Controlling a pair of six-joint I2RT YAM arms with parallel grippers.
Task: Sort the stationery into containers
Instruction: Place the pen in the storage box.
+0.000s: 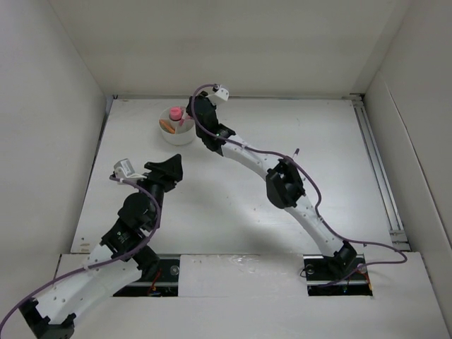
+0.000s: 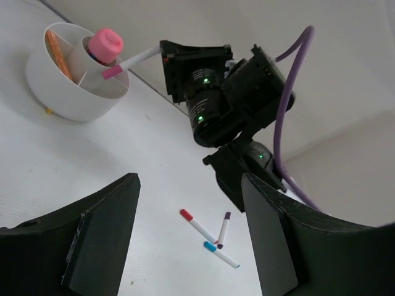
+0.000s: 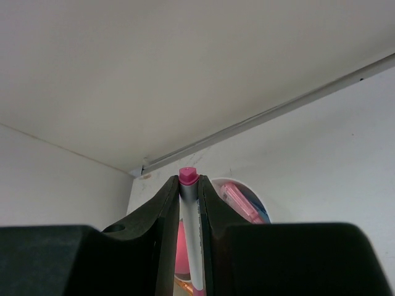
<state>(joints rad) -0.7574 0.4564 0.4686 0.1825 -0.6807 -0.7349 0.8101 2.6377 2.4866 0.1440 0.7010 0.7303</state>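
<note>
The round white divided bowl stands at the back left of the table. It holds a pink-topped stubby item, an orange piece and a pink capsule piece. My right gripper is shut on a thin white pen with a pink cap, held over the bowl's rim. My left gripper is open and empty, to the left of three white pens lying together on the table: red-capped, purple-capped and blue-capped. In the top view these three pens are mostly hidden under my right arm.
White walls enclose the table on the left, back and right. A metal rail runs along the right edge. The right arm stretches diagonally across the middle of the table, with a purple cable along it.
</note>
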